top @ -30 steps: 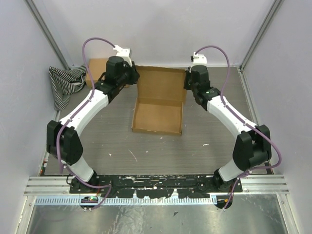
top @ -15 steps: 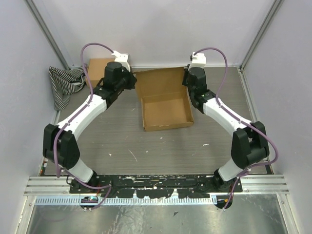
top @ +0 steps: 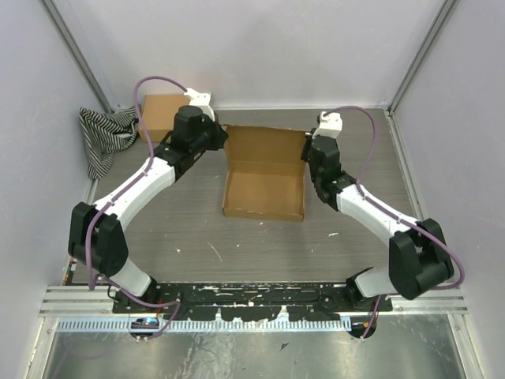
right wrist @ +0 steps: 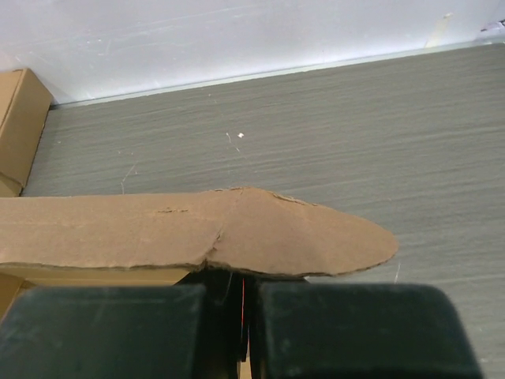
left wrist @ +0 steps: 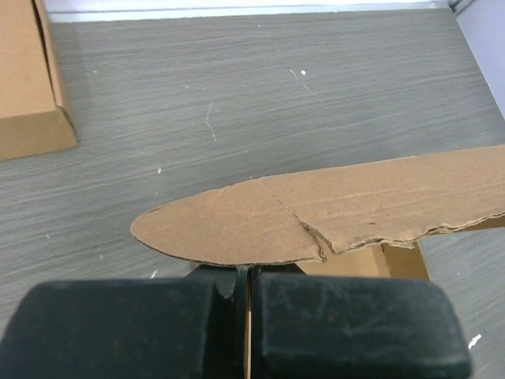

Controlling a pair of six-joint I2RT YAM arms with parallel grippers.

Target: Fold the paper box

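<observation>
The paper box [top: 264,193] lies mid-table as a shallow brown tray, with its lid [top: 264,144] open toward the back wall. My left gripper [top: 218,139] is shut on the lid's left corner. In the left wrist view a rounded flap [left wrist: 237,229] lies over the closed jaws [left wrist: 246,272], with a thin cardboard edge pinched between them. My right gripper [top: 308,152] is shut on the lid's right corner. In the right wrist view the rounded flap [right wrist: 308,233] covers the closed jaws [right wrist: 241,280].
A second, fully formed brown box [top: 162,110] stands at the back left; it also shows in the left wrist view [left wrist: 24,79] and the right wrist view [right wrist: 20,118]. A black-and-white striped cloth [top: 106,134] lies against the left wall. The back wall is close behind the lid.
The box has swung and shifted with both grippers holding it; it now sits squarer and slightly nearer. The right gripper has moved toward me, and so has the left.
</observation>
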